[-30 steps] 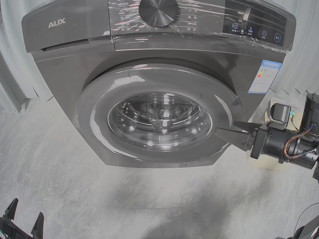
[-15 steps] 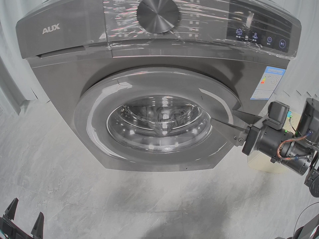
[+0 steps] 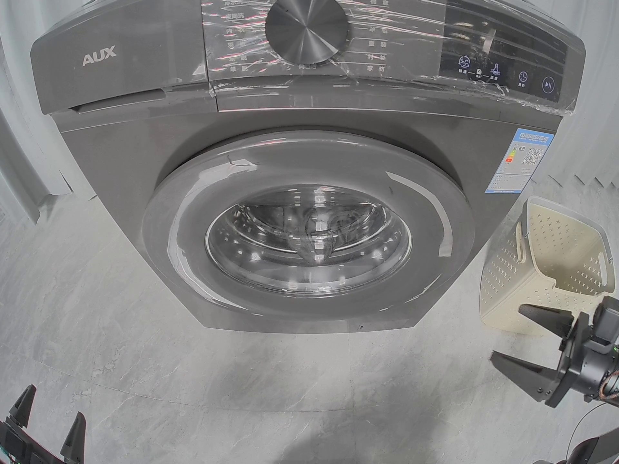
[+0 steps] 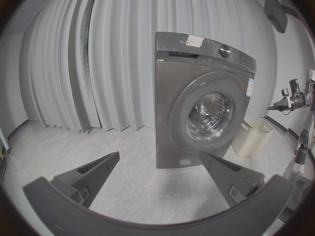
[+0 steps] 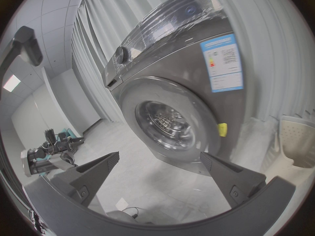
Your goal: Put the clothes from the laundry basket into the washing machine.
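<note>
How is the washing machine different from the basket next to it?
The washing machine is dark grey; the laundry basket is cream. The washing machine is far taller than the laundry basket. The washing machine's front is smooth, with a round glass door that is shut, while the laundry basket's walls are full of small holes and its top is open. Both stand on the pale floor, side by side.

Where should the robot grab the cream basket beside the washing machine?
Probably at the rim, by a handle slot. The laundry basket stands upright on the floor with its open top facing up, so coming down from above looks easiest. The open right gripper is nearest. The holey walls are wide and flat, likely too broad to pinch.
</note>
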`<state>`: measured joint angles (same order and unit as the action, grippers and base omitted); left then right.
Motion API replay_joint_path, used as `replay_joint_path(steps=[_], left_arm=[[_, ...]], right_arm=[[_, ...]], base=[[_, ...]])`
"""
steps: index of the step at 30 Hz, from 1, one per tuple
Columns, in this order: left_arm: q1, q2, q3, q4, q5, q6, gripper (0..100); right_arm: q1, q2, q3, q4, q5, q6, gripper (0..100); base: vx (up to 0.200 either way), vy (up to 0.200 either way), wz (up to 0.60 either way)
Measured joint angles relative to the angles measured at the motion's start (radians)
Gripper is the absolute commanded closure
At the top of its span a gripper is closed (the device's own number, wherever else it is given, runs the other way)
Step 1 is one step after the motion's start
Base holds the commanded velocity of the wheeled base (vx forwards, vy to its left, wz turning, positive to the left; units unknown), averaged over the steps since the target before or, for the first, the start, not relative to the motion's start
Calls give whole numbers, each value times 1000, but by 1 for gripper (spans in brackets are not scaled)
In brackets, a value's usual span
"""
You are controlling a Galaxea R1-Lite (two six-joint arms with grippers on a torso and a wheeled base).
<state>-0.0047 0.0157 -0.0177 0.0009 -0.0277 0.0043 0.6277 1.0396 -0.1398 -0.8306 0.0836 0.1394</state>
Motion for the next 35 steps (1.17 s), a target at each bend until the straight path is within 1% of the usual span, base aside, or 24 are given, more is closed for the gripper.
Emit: replay_joint_path(steps=[3, 4, 7, 8, 10, 13, 15, 17, 18, 19, 20, 23, 25, 26, 30, 35], left_arm=[[0, 0, 0, 0, 0, 0, 0], [0, 0, 0, 0, 0, 0, 0], [0, 0, 0, 0, 0, -1, 0], [0, 0, 0, 0, 0, -1, 0], [0, 0, 0, 0, 0, -1, 0], [0, 0, 0, 0, 0, -1, 0], [0, 0, 0, 0, 0, -1, 0], [0, 0, 0, 0, 0, -1, 0], [0, 0, 0, 0, 0, -1, 0], [0, 0, 0, 0, 0, -1, 0], [0, 0, 0, 1, 0, -1, 0], [0, 0, 0, 1, 0, -1, 0], [0, 0, 0, 1, 0, -1, 0], [-1, 0, 0, 1, 0, -1, 0], [-1, 0, 0, 1, 1, -5, 0], [-1, 0, 0, 0, 1, -6, 0]], right_arm=[[-79, -120, 58, 68, 3, -13, 0], [-129, -180, 73, 108, 4, -17, 0], [-235, -306, 92, 209, 7, -23, 0], [-287, -377, 99, 277, 9, -25, 0], [-334, -450, 102, 353, 12, -29, 0], [-410, -597, 110, 516, 22, -39, 0], [-463, -699, 116, 625, 33, -51, 0], [-516, -786, 119, 702, 39, -67, 0], [-550, -839, 121, 739, 37, -78, 0], [-565, -859, 121, 749, 32, -81, 0], [-589, -894, 121, 764, 14, -87, 0], [-619, -950, 122, 804, -64, -99, 0], [-628, -974, 122, 815, -93, -109, 0], [-630, -983, 122, 820, -96, -116, 0], [-633, -1007, 122, 833, -70, -130, 0], [-633, -1019, 122, 834, -69, -132, 0]], base=[[0, 0, 0], [0, 0, 0], [0, 0, 0], [0, 0, 0], [0, 0, 0], [0, 0, 0], [0, 0, 0], [0, 0, 0], [0, 0, 0], [0, 0, 0], [0, 0, 0], [0, 0, 0], [0, 0, 0], [0, 0, 0], [0, 0, 0], [0, 0, 0]])
